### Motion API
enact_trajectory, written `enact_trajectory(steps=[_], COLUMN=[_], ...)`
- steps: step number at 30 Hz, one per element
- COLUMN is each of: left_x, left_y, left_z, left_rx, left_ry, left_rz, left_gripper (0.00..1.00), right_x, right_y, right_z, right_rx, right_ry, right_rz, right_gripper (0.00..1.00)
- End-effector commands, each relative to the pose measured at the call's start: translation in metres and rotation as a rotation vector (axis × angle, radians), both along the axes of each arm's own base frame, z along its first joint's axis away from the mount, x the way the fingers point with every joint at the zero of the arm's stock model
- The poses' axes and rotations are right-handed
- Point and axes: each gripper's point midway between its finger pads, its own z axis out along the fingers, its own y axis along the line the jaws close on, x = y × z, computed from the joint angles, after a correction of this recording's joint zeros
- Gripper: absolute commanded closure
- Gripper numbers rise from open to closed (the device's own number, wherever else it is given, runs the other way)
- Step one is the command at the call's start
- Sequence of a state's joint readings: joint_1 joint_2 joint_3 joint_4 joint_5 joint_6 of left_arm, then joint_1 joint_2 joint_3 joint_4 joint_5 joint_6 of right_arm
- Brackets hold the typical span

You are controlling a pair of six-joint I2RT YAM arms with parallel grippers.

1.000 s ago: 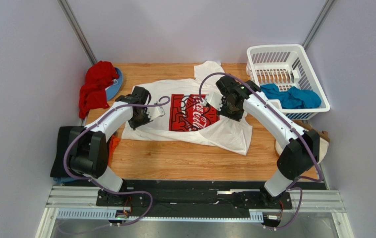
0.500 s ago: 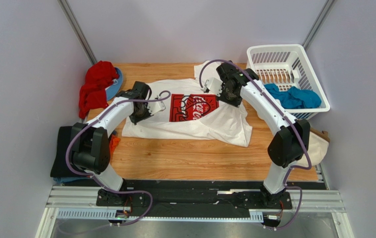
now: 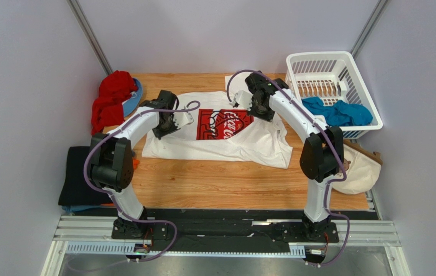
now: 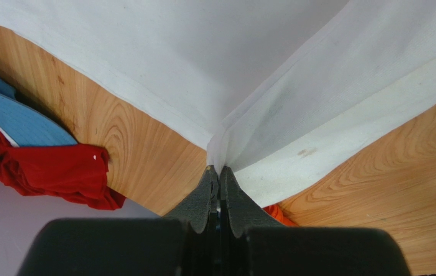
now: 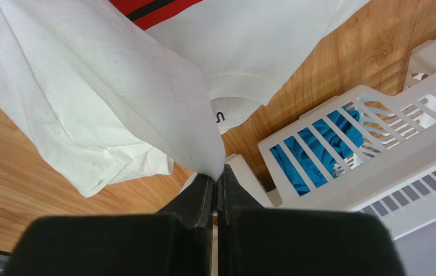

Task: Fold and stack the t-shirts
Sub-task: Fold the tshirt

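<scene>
Right gripper (image 5: 217, 176) pinches t-shirt (image 5: 110, 86) beside basket (image 5: 388, 168)

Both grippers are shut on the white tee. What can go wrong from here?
1. The left gripper and right gripper pinch the white t-shirt only at their very tips; the cloth may slip out mid-move.
2. The right gripper sits close to the white basket; a swing that way could bump it or snag cloth on its rim.
</scene>
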State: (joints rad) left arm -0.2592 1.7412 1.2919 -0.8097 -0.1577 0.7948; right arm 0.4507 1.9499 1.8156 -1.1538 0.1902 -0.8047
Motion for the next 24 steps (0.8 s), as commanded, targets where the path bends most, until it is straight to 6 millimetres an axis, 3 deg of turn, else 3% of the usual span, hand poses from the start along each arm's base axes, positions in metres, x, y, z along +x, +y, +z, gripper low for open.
enact_trajectory(steps=[1, 11, 24], left_x=[0.016, 0.023, 0.048], left_y=[0.000, 0.006, 0.003], left_z=[0.015, 0.005, -0.009], left_rx=[-0.006, 0.035, 0.046], left_ry=[-0.061, -0.065, -0.077], left_rz=[0.026, 0.029, 0.050], left_gripper=[1.00, 1.00, 1.00], right_x=[0.032, 0.057, 0.079], right_y=[0.002, 0.005, -0.002], right_z=[0.024, 0.024, 0.014], right_rx=[0.010, 0.014, 0.019], right_ry=[-0.115, -0.150, -0.180], right_rz=[-0.005, -0.021, -0.051], right_gripper=[1.00, 1.00, 1.00])
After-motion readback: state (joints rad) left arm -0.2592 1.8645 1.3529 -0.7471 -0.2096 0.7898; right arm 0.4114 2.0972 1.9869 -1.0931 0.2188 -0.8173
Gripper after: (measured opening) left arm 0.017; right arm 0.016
